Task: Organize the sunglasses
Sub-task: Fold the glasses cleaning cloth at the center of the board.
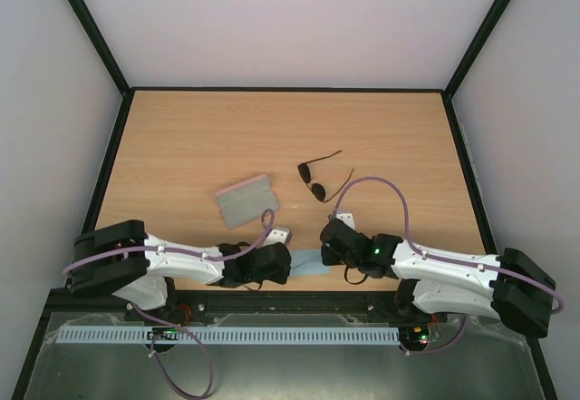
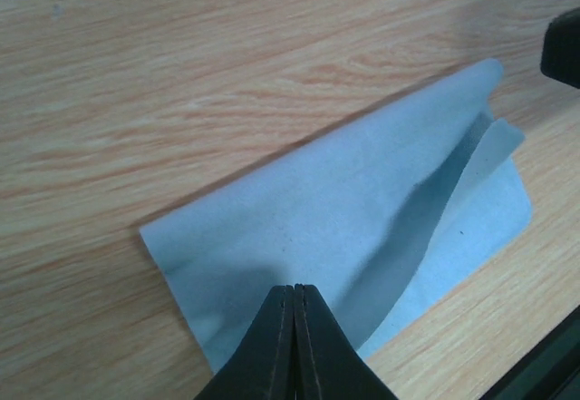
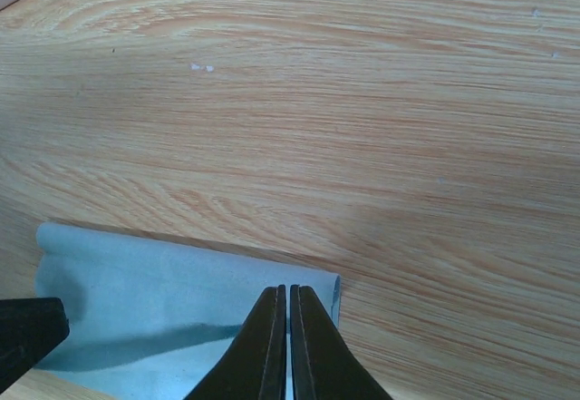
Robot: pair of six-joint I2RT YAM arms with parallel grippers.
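The sunglasses (image 1: 316, 180), black with dark oval lenses and thin wire arms, lie open on the wooden table (image 1: 199, 137), near its middle. The light grey case (image 1: 246, 200) lies closed to their left. The light blue cloth (image 1: 308, 264) lies at the near edge between both grippers, partly folded over. My left gripper (image 1: 291, 261) is shut, its tips (image 2: 294, 287) on the cloth's (image 2: 344, 191) near-left part. My right gripper (image 1: 325, 255) is shut on the cloth's (image 3: 154, 291) right edge (image 3: 288, 287), with a sliver of blue between its fingers. The sunglasses show in neither wrist view.
Black frame rails (image 1: 285, 89) border the table at the back and sides, with white walls behind. A metal tray with a white slotted strip (image 1: 227, 335) runs below the arm bases. The right gripper's black body (image 2: 562, 46) shows at the left wrist view's upper right.
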